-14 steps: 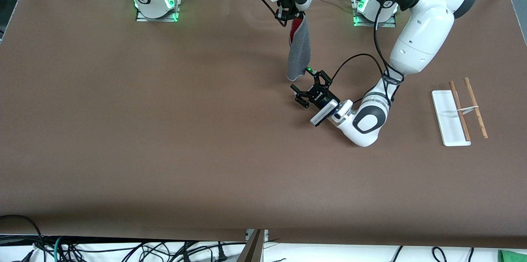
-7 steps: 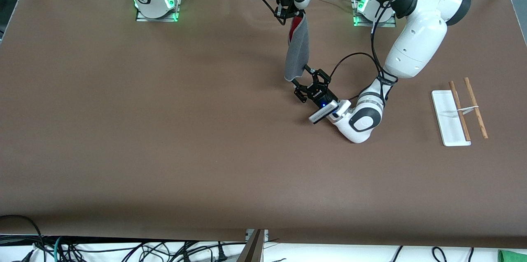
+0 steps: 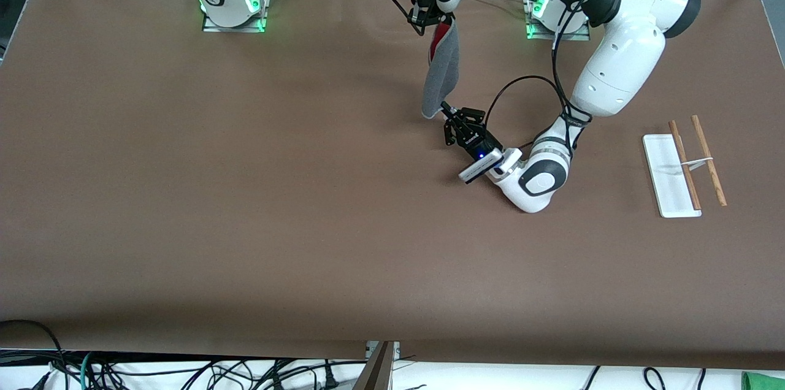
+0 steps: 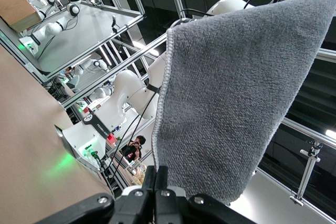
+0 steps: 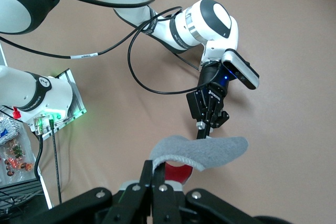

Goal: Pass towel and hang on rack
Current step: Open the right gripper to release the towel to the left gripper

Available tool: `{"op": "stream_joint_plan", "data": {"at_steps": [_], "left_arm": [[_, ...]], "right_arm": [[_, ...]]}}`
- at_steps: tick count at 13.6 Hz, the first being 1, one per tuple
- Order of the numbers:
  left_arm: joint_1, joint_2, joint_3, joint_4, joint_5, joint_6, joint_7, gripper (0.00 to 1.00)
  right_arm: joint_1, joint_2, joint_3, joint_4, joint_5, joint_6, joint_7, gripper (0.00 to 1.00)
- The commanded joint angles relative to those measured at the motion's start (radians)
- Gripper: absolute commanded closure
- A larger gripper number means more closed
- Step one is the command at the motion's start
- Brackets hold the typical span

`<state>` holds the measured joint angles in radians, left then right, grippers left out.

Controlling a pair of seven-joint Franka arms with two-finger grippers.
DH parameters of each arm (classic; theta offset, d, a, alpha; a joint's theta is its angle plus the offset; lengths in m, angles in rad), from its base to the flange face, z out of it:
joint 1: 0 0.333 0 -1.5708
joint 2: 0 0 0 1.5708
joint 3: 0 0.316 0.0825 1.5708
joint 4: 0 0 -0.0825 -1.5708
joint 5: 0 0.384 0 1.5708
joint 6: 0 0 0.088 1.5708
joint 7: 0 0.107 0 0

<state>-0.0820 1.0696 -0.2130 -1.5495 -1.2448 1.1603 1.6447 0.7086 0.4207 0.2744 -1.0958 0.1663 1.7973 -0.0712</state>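
Our left gripper has closed on the towel's low corner since earlier; right gripper clamps its top. Handover under way; next, release right.

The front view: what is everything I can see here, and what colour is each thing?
towel: one, dark grey, hanging in the air over the middle of the table, held at both ends.
rack: one, white base with two light-brown rods, on the table toward the left arm's end.
table: one, brown.
right tool: one, black, shut on the towel's top.
left tool: one, black, shut on the towel's lower corner.
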Motion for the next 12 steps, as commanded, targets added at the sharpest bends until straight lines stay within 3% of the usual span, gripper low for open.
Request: {"op": "stream_joint_plan", "data": {"at_steps": [1,2,3,4,5,12], "left_arm": [[-0.015,-0.02,0.006,-0.014,-0.025,-0.004,0.01,1.0],[-0.013,-0.029,0.006,-0.014,-0.024,-0.004,-0.006,1.0],[-0.007,-0.036,0.007,-0.011,-0.015,-0.004,-0.034,1.0],[-0.005,-0.045,0.007,-0.008,-0.013,-0.004,-0.04,1.0],[-0.005,-0.057,0.01,-0.003,-0.01,-0.002,-0.055,1.0],[0.005,-0.187,0.061,0.035,0.089,0.001,-0.206,1.0]], "right_arm": [[0.002,-0.014,0.005,0.007,-0.01,-0.012,0.048,0.99],[0.002,-0.014,0.005,0.007,-0.01,-0.012,0.065,0.89],[0.002,-0.016,0.006,0.007,-0.01,-0.01,0.076,0.67],[0.002,-0.019,0.008,0.007,-0.008,-0.006,0.088,0.4],[0.002,-0.019,0.008,0.007,-0.008,-0.003,0.099,0.0],[0.0,-0.057,-0.001,0.007,-0.002,-0.019,0.105,0.0]]}}
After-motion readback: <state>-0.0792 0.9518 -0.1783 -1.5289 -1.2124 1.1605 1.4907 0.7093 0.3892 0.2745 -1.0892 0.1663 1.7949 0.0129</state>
